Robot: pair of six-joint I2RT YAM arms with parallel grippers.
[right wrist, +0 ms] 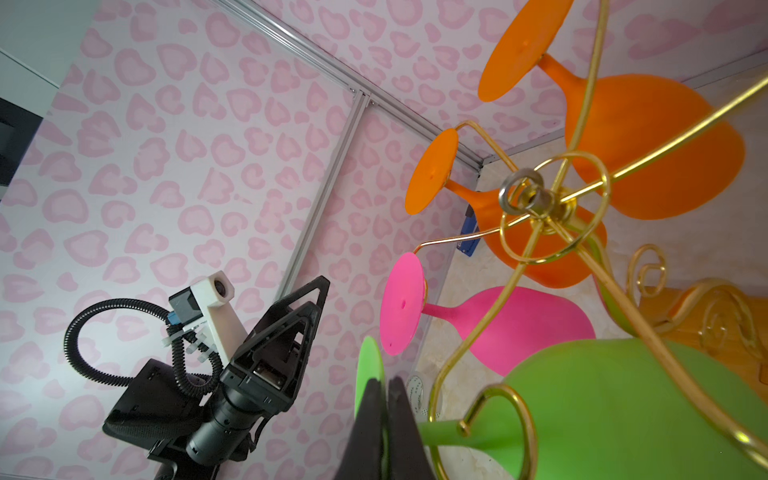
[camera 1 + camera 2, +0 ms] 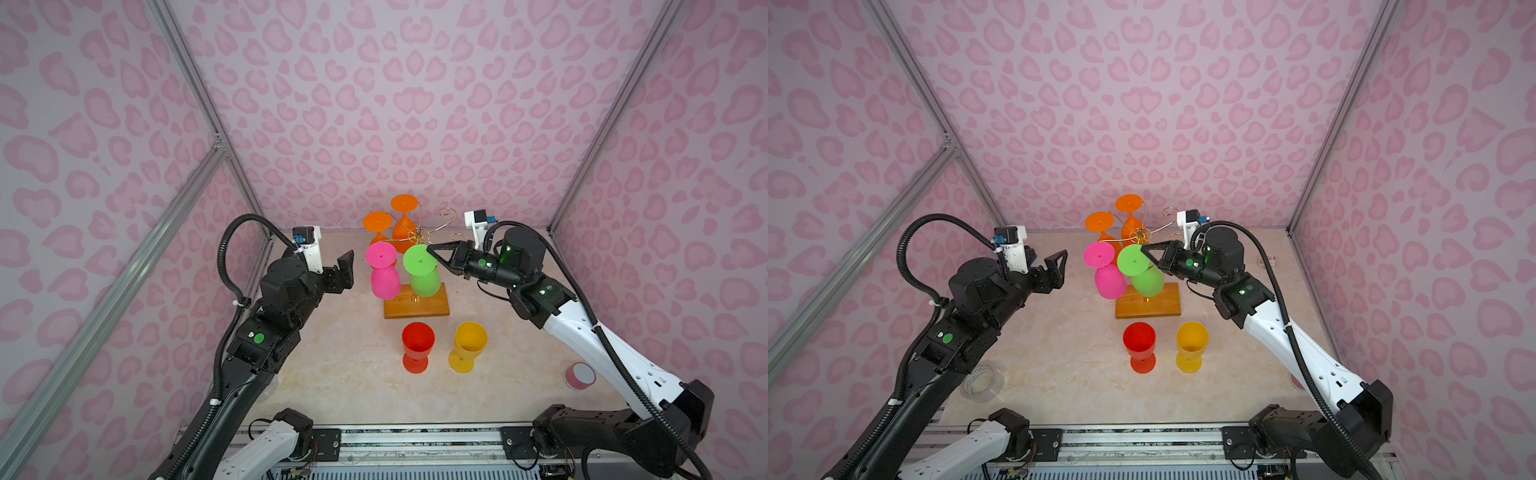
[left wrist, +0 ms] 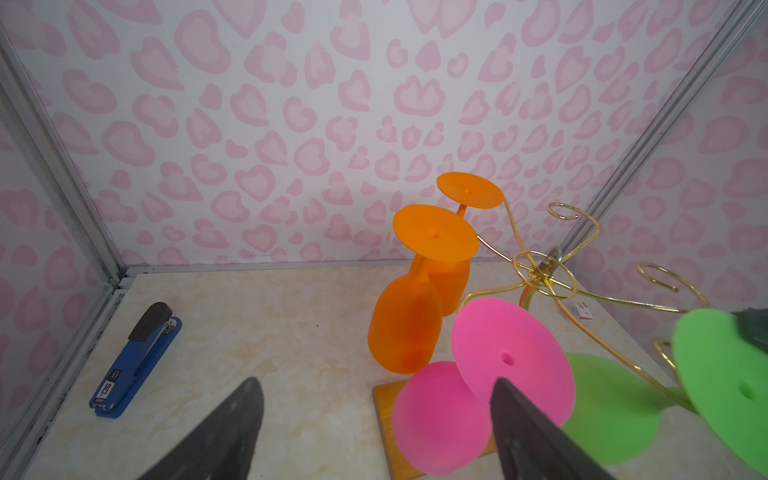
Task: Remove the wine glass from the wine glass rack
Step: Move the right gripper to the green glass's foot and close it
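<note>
Right gripper [image 1: 385, 390] sits closed on the foot rim of the green wine glass [image 2: 424, 278], which hangs upside down on the wine glass rack [image 2: 417, 305] just beside a pink glass [image 2: 384, 282]; left gripper [image 2: 343, 274] stands wide and empty. Recommend drawing the foot out along its wire arm, kept level and clear of the pink glass. Legible writing: only what reads as "50" on the blue stapler [image 3: 137, 365].

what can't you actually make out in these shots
- Pole of the wine glass rack: mostly behind the pink wine glass and green wine glass, both top views.
- Bowl of the nearer orange wine glass: mostly behind the pink foot, both top views.
- Label print on the stapler: too small, left wrist view.
- Print on the small white tag: too small, left wrist view.
</note>
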